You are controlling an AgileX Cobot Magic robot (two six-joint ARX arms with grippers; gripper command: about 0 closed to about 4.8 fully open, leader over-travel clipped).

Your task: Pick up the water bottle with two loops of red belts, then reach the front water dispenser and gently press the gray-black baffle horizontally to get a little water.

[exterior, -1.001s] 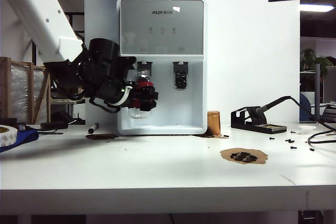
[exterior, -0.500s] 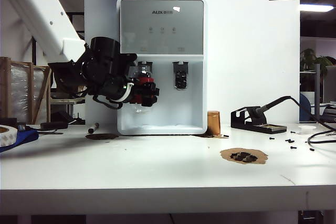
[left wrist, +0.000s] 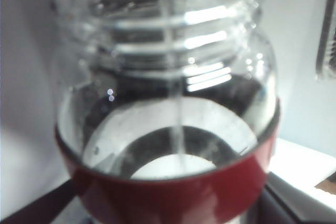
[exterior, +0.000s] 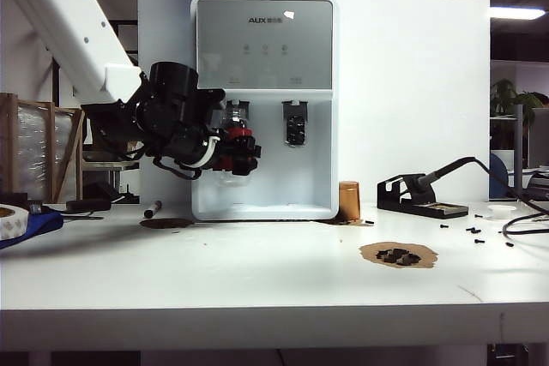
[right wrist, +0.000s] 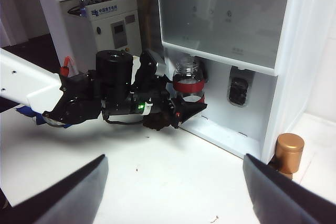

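1. Since the earlier frame the left gripper (exterior: 243,150) has risen, lifting the bottle (exterior: 233,145) up to the left baffle (exterior: 236,111).
2. Dispenser (exterior: 264,49): stands at the table's (exterior: 257,276) rear against a white wall.
3. Left gripper is clenched on the bottle (left wrist: 168,103), inside the recess.
4. Right gripper (right wrist: 173,182): jaws spread wide, empty, well back from the dispenser (right wrist: 273,30).
5. Nearby: soldering stand (exterior: 420,195), copper cylinder (exterior: 348,201), marker (exterior: 153,208), scattered screws.
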